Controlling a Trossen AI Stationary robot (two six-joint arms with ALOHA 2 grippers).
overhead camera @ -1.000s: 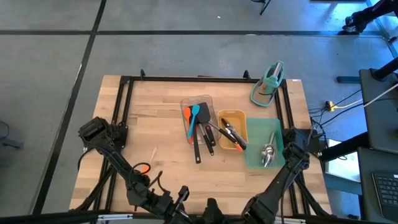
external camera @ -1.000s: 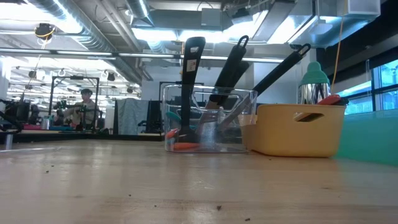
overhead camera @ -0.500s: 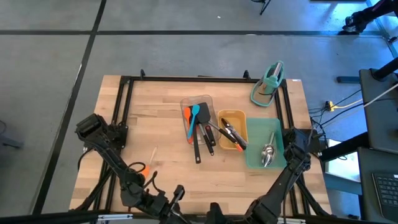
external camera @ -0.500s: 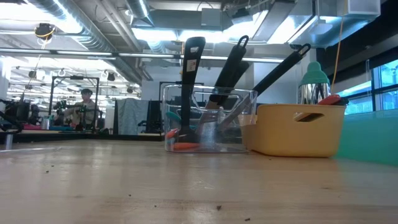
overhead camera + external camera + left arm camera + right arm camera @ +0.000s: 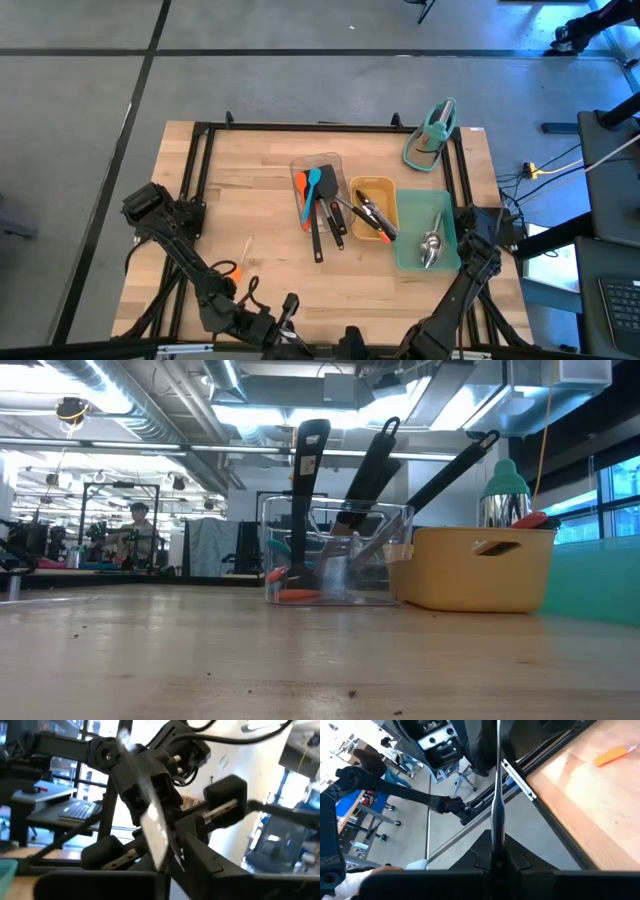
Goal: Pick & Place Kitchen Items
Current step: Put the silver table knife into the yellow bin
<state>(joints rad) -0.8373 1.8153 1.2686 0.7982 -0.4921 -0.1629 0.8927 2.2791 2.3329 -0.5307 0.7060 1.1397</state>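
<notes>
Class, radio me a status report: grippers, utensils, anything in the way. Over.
Right gripper shut on steel utensil, near table edge. Left gripper close alongside. Other utensils in trays, except an orange one on the table. No obstruction seen.

A wooden table (image 5: pixel 250 180) carries three trays (image 5: pixel 372 205) and a teal stand (image 5: pixel 430 135).

Two dark jointed arms (image 5: pixel 185 255), black cables, blocky joints.

High view: straight down over whole bench (image 5: pixel 250 200). Low view: bench-top level, close, facing the clear tray (image 5: pixel 335 555), shared with high view. Wrist views: close, aimed off the bench.
</notes>
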